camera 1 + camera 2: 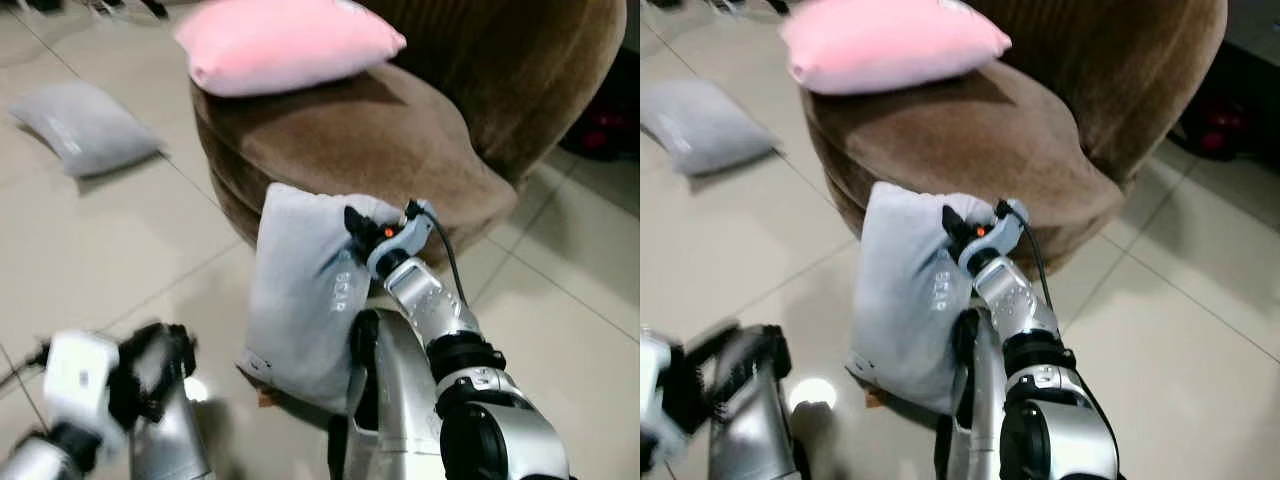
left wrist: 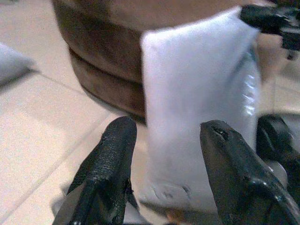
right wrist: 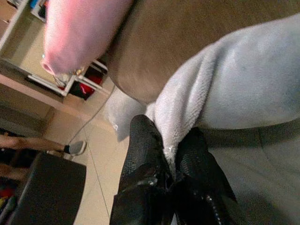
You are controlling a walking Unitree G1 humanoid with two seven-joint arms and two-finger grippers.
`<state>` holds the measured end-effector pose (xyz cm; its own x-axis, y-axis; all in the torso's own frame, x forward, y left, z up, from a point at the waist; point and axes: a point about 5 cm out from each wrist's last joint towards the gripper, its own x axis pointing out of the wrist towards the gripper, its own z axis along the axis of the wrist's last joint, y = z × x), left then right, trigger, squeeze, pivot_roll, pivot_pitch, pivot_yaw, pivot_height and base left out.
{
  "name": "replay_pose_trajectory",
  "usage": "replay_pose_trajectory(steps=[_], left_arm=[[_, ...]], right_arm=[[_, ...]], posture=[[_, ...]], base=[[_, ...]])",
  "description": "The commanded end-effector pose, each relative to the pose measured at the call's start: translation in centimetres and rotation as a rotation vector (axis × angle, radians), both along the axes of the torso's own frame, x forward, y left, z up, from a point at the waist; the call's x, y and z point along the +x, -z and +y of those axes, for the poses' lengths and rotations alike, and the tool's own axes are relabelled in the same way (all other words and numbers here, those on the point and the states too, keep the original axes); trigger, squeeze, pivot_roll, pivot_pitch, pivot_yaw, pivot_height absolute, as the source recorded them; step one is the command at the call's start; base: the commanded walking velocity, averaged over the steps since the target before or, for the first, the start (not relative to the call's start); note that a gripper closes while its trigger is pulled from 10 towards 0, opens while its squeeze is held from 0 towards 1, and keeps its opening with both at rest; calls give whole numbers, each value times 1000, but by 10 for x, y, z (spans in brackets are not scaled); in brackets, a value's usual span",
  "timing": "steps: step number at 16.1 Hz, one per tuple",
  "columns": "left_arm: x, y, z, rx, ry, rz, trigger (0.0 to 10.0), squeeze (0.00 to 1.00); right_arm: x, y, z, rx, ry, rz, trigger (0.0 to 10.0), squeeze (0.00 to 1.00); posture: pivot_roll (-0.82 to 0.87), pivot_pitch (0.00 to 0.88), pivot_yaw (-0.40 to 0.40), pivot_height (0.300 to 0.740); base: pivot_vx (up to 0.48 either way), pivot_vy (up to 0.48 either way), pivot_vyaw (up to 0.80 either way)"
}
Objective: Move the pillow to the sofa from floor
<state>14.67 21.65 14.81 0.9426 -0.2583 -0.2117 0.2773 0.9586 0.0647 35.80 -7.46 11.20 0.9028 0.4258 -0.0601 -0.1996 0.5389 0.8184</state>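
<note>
The right end effector point(image 1: 352, 222) has its two black fingers pinched on the top corner of a soft light-grey rectangular pillow point(image 1: 300, 295), holding it upright off the pale tiled floor point(image 1: 120, 270), just in front of the rounded brown velvet sofa point(image 1: 380, 140). The pillow hangs against the front of the robot's silver right arm and close to the sofa's seat edge, its lower end near the floor. The right wrist view shows the grey fabric bunched between the closed fingertips point(image 3: 145, 145). The left end effector point(image 2: 166, 164) is low at the robot's left, its fingers spread wide and empty, pointed at the hanging pillow. A plump pink pillow point(image 1: 285, 42) lies on the sofa seat. A second grey pillow point(image 1: 85, 125) lies on the floor, well apart to the left.
</note>
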Motion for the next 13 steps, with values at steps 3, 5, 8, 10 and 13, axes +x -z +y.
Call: replay_pose_trajectory(steps=[3,5,8,10,13], left_arm=[[30,4,-8,14,-61,-65,10000,0],[52,-3,-10,43,-125,-144,10000,0],[67,-18,-13,90,-187,-233,10000,0],[75,-27,-11,113,-222,-288,10000,0],[94,-36,-16,127,-223,-348,10000,0]], right_arm=[[-2,-74,5,97,45,-278,0,0],[-13,-102,-18,55,85,-365,8549,0],[-25,-127,-42,-82,139,-456,10000,0],[-31,-141,-49,-74,212,-465,10000,0],[-36,-139,-53,-140,270,-455,10000,0]], posture=[[63,0,-101,391],[72,0,-99,391],[59,0,-75,391],[30,0,-41,411],[17,0,-19,441]], base=[[0,0,0],[0,0,0],[0,0,0],[0,0,0],[0,0,0]])
